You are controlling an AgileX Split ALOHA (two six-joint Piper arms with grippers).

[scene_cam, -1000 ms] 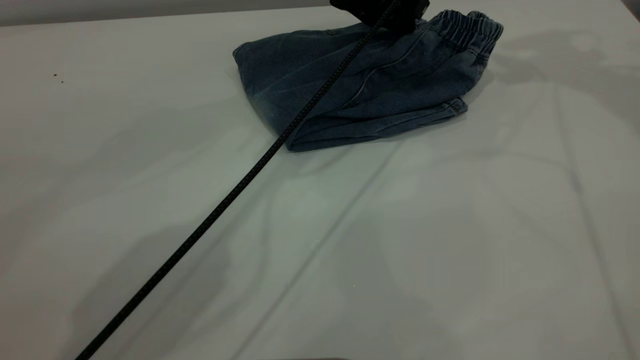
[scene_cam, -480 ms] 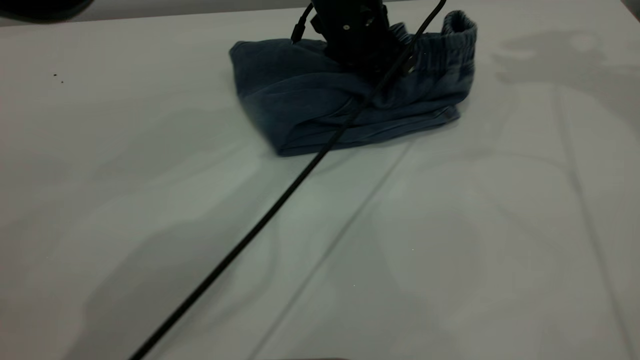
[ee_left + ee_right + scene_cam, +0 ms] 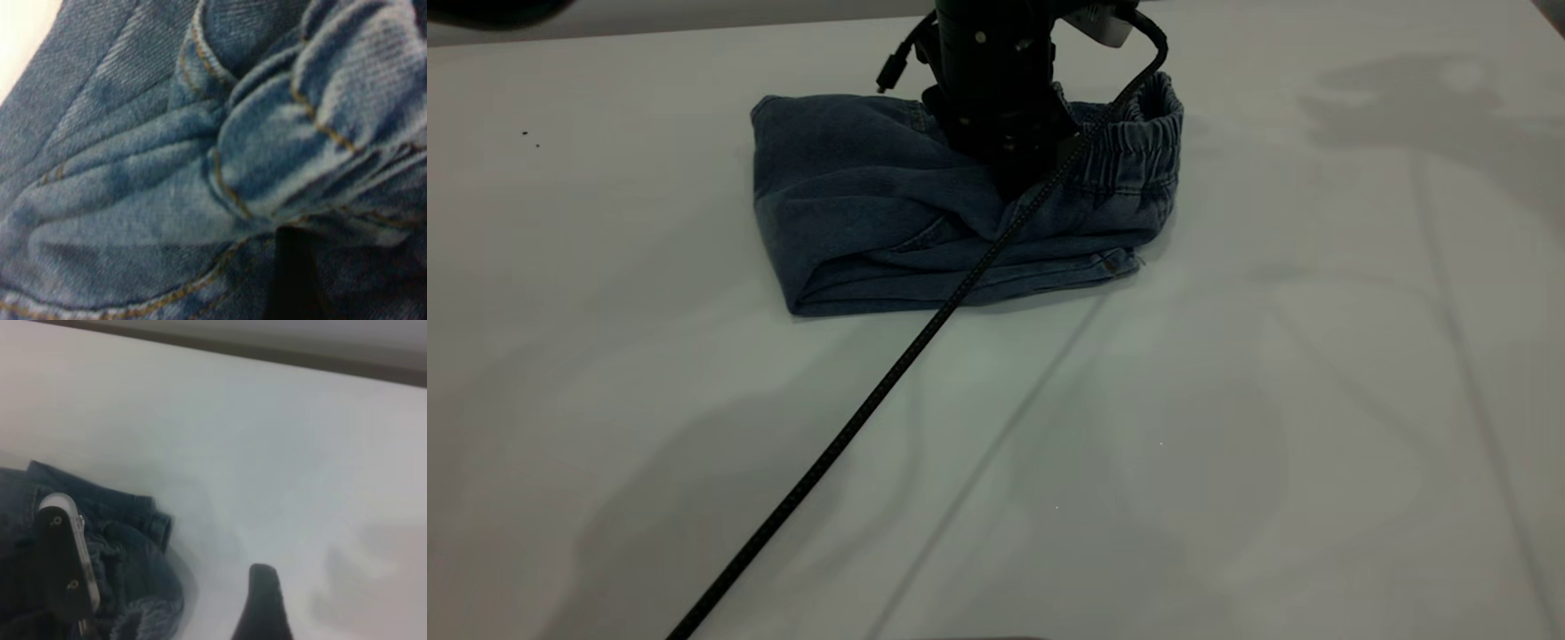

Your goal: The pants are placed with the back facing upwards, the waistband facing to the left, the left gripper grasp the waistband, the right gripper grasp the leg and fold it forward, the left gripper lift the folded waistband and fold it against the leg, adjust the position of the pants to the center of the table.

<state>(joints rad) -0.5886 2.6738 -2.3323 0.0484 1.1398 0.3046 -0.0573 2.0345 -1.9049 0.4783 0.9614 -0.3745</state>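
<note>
The pants [image 3: 871, 204] lie folded into a compact bundle on the far middle of the table [image 3: 1227, 400], folded edge at the left, the gathered waistband [image 3: 1138, 147] standing up at the right end. The left gripper [image 3: 1009, 173] presses down into the denim just left of the waistband, its fingers buried in bunched cloth, so whether they grip cannot be told. A black cable [image 3: 854, 418] runs from it toward the near edge. The right gripper [image 3: 167, 587], fingers spread apart, hovers beside the waistband.
</note>
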